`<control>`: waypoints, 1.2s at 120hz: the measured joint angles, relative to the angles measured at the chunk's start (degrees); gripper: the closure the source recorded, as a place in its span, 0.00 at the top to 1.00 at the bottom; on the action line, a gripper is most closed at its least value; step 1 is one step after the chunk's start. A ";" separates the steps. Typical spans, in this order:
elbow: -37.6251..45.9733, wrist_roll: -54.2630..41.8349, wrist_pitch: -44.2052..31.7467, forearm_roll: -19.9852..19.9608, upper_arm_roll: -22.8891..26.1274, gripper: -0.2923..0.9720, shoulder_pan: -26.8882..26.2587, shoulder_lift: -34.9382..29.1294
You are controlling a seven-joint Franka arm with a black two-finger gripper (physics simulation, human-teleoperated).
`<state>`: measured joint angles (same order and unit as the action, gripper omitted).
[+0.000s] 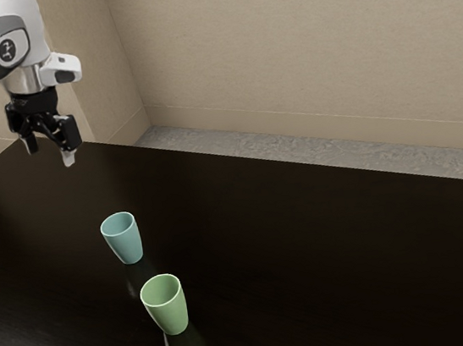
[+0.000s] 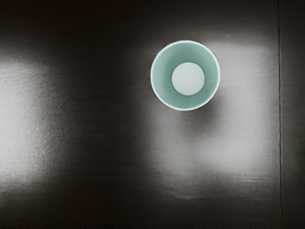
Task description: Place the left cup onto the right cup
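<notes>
Hand [image 1: 49, 148] hangs high above the dark, glossy tabletop [image 1: 328, 254], its two black fingers spread apart with nothing between them, so it is released and grasps nothing. Well below the hand and a little off to one side stands the teal cup [image 1: 121, 238], upright on the tabletop with its mouth facing up. From the wrist camera the teal cup [image 2: 185, 75] is seen from straight above, its pale bottom ringed by the rim. The green cup [image 1: 164, 304] stands farther from the hand, near the teal cup but apart from it, also upright. The hand touches neither cup.
</notes>
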<state>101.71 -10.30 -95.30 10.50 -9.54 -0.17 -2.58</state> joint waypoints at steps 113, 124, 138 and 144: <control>0.23 -0.59 -13.14 -10.27 0.02 0.77 6.55 17.13; 0.26 -0.76 -14.19 -10.88 -0.03 0.77 6.60 17.96; 0.27 -0.95 -15.22 -11.34 -0.04 0.77 6.71 18.99; 0.35 -1.02 -15.53 -11.42 -0.04 0.77 6.74 19.23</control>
<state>102.06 -11.32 -110.83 -0.92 -9.58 6.57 16.65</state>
